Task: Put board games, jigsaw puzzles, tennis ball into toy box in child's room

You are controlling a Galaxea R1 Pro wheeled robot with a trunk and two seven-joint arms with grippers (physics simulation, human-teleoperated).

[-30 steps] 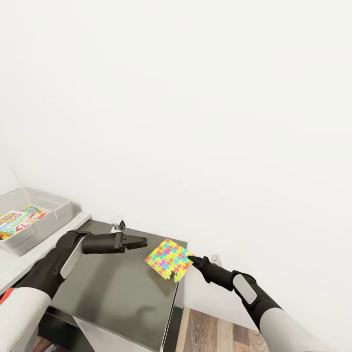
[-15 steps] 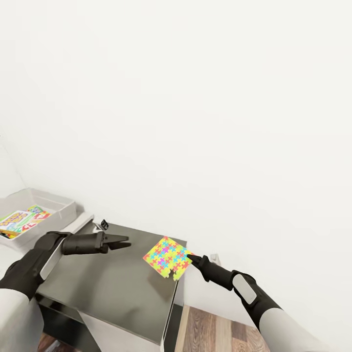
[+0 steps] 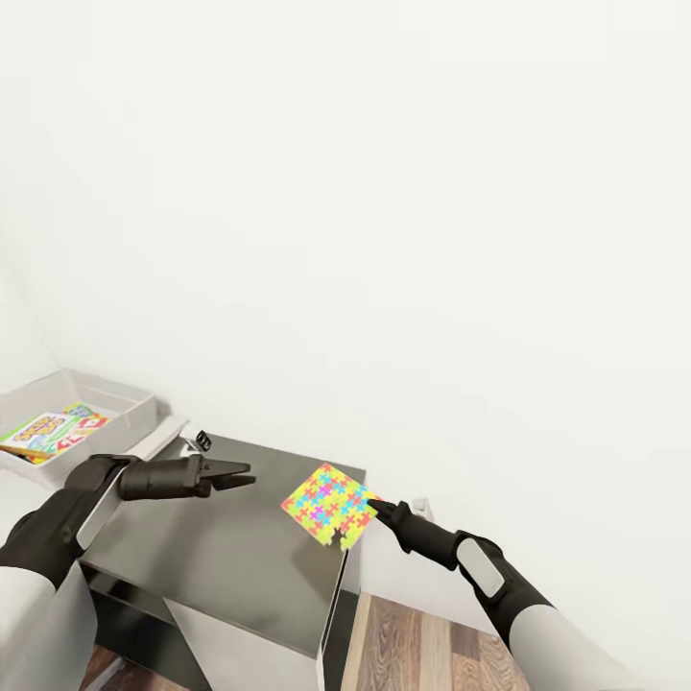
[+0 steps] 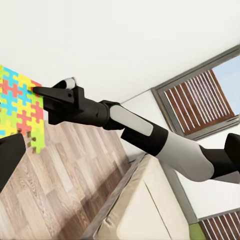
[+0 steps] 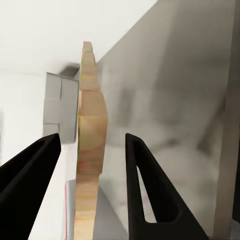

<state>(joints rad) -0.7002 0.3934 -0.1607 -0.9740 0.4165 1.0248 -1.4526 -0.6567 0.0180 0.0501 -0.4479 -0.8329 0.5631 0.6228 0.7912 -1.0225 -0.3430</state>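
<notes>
Right gripper [image 3: 376,507] pinching one edge of the jigsaw puzzle [image 3: 329,505], held tilted above the dark grey surface [image 3: 230,566] and seen edge-on between its fingers [image 5: 145,200] at the wrist; left gripper [image 3: 242,474] wide open, empty; farther left, toy box [image 3: 134,415], partly cropped, containing printed board games [image 3: 48,434].

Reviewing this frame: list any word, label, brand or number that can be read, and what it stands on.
Nothing can be read.
Game box in the toy box: colourful print, too small and blurred to read.
Jigsaw puzzle at the right gripper: a pattern of coloured pieces, no text.
Small black item near the left gripper: no legible marking.
</notes>
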